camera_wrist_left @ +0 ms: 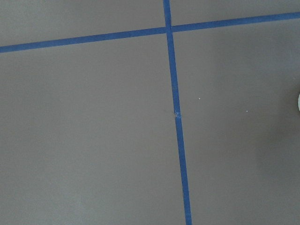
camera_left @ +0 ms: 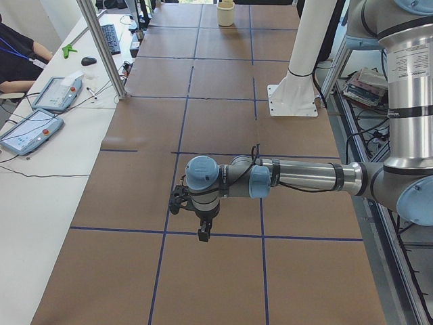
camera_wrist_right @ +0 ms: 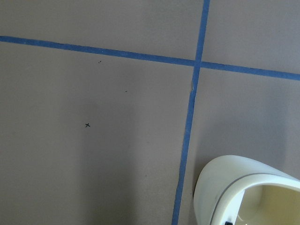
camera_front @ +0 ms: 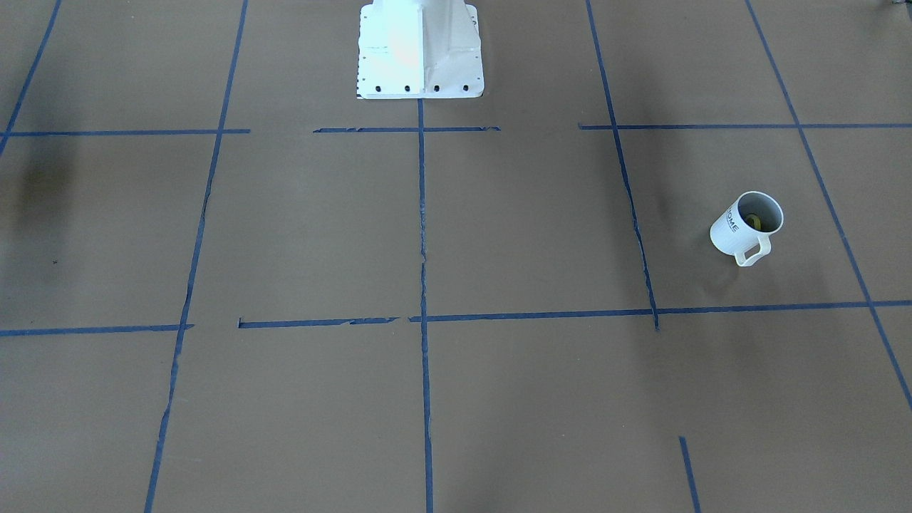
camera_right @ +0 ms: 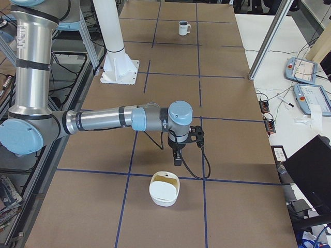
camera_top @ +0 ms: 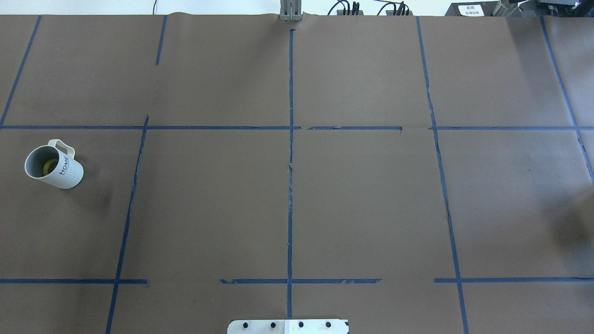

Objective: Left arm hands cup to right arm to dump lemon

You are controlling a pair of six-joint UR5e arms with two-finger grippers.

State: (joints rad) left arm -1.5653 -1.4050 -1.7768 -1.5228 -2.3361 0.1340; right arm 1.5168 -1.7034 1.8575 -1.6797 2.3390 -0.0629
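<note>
The white ribbed "HOME" cup stands upright on the table's left part, handle toward the far side. It also shows in the front view and far off in the right side view. The yellow-green lemon lies inside it. Both arms hang high over the table and show only in the side views. My left gripper points down; the left arm hides the cup in that view. My right gripper points down near the right end. I cannot tell whether either is open or shut.
A cream-white open container stands just in front of my right gripper; it also shows in the right wrist view and far off in the left side view. The white post stands at the middle of the table's near edge. Brown paper with blue tape lines covers the table.
</note>
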